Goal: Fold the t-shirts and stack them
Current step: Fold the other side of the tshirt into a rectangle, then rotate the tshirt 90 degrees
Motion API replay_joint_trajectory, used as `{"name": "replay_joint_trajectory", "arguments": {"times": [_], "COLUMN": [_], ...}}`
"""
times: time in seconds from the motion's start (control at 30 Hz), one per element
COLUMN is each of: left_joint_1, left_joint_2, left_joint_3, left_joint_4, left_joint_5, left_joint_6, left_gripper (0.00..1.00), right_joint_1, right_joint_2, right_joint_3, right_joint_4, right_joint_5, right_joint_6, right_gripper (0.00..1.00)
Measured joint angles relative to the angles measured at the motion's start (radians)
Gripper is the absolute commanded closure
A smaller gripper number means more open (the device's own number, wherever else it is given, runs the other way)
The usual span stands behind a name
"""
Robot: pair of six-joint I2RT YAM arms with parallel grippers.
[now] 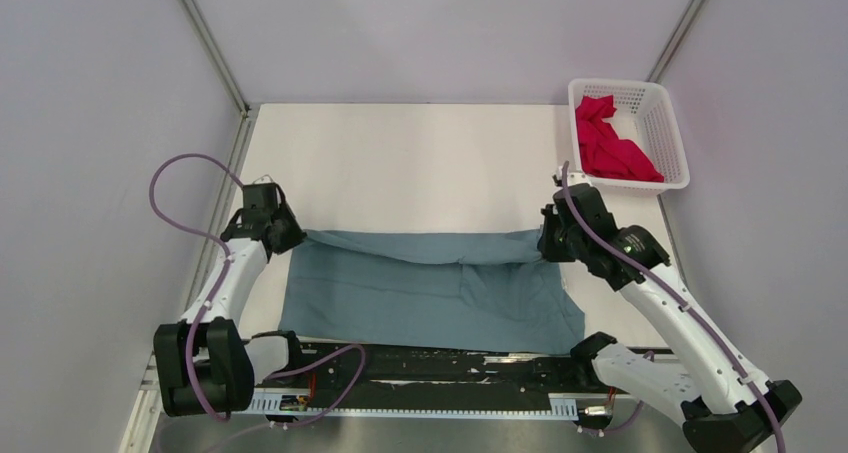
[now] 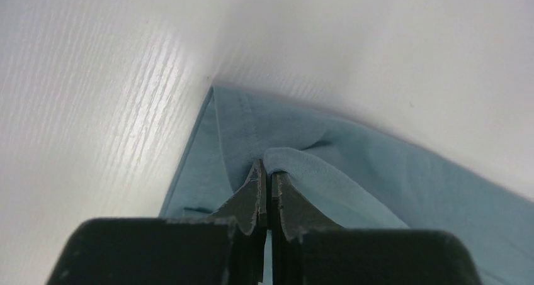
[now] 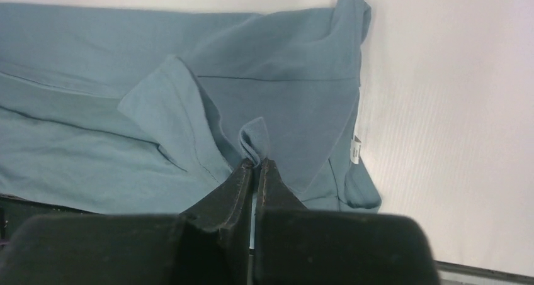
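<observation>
**Both grippers pinched on blue shirt's far edge, stretched across the table**

- Left gripper (image 2: 267, 173): jaws closed on a small fold of the plain dusty blue-grey cloth t-shirt (image 1: 430, 291), at its far-left corner. It sits close to the left edge of the white table (image 1: 420, 158), with the side wall just beyond.
- Right gripper (image 3: 255, 164): jaws closed on a pinch of the same shirt at its far-right end. A small white label (image 3: 354, 151) shows on the shirt's right edge, just beside the pinch.
- The held far edge runs between the two grippers as a slightly sagging line, raised off the rest of the cloth.
- The shirt's near edge lies flat along the table's near edge, next to the black rail (image 1: 430, 365). The body is rumpled right of centre, with one loose flap folded over.
- Room: white tabletop shows from the held edge back to the rear wall.
- Plain bright crimson-pink cloth t-shirt (image 1: 610, 148) is crumpled inside the white plastic lattice basket (image 1: 672, 123) at the far-right corner. The basket's near corner is close to the right gripper, not touching it.
</observation>
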Motion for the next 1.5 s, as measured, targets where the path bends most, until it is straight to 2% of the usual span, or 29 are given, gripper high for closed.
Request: {"name": "replay_joint_trajectory", "arguments": {"times": [0.27,0.33,0.5,0.57,0.6,0.63,0.67,0.7,0.8,0.83,0.93,1.03,1.1,1.27,1.5], "left_joint_1": [0.0,0.0,-0.001,-0.001,-0.001,-0.003,-0.003,-0.004,-0.005,-0.004,-0.004,-0.004,-0.002,-0.032,-0.215], "left_joint_2": [-0.109,-0.111,-0.115,-0.122,-0.129,-0.139,-0.151,-0.163,-0.188,-0.192,-0.202,-0.222,-0.237,-0.159,0.105], "left_joint_3": [-0.079,-0.083,-0.09,-0.093,-0.095,-0.095,-0.094,-0.089,-0.041,-0.011,0.097,0.187,0.201,0.124,0.019], "left_joint_4": [0.018,0.018,0.005,-0.018,-0.034,-0.062,-0.091,-0.135,-0.279,-0.326,-0.417,-0.43,-0.381,-0.166,-0.034], "left_joint_5": [-0.022,-0.023,-0.045,-0.072,-0.097,-0.134,-0.174,-0.22,-0.35,-0.385,-0.446,-0.447,-0.371,0.05,0.305], "left_joint_6": [-0.068,-0.08,-0.115,-0.14,-0.152,-0.186,-0.206,-0.248,-0.353,-0.384,-0.444,-0.452,-0.422,-0.336,-0.254], "left_gripper": [0.99,0.93,0.86,0.58,0.34,0.21,0.05,0.03,0.0,0.0,0.0,0.0,0.0,0.0,0.0], "right_joint_1": [0.0,0.0,0.0,0.001,0.001,0.004,0.005,0.006,0.008,0.008,0.008,0.008,0.007,0.008,-0.015], "right_joint_2": [-0.087,-0.103,-0.143,-0.156,-0.16,-0.167,-0.172,-0.178,-0.206,-0.218,-0.248,-0.261,-0.255,-0.2,0.099], "right_joint_3": [-0.026,-0.046,-0.108,-0.134,-0.143,-0.158,-0.169,-0.18,-0.212,-0.218,-0.219,-0.219,-0.222,-0.321,-0.379], "right_joint_4": [-0.067,-0.077,-0.1,-0.133,-0.147,-0.171,-0.19,-0.209,-0.267,-0.28,-0.295,-0.282,-0.246,-0.055,0.161], "right_joint_5": [-0.017,-0.036,-0.097,-0.119,-0.129,-0.139,-0.149,-0.155,-0.175,-0.182,-0.185,-0.188,-0.198,-0.255,-0.254], "right_joint_6": [0.035,0.046,0.093,0.128,0.143,0.168,0.19,0.214,0.254,0.265,0.282,0.289,0.291,0.322,0.35], "right_gripper": [1.0,1.0,0.96,0.87,0.76,0.55,0.39,0.28,0.05,0.01,0.0,0.0,0.0,0.0,0.0]}}
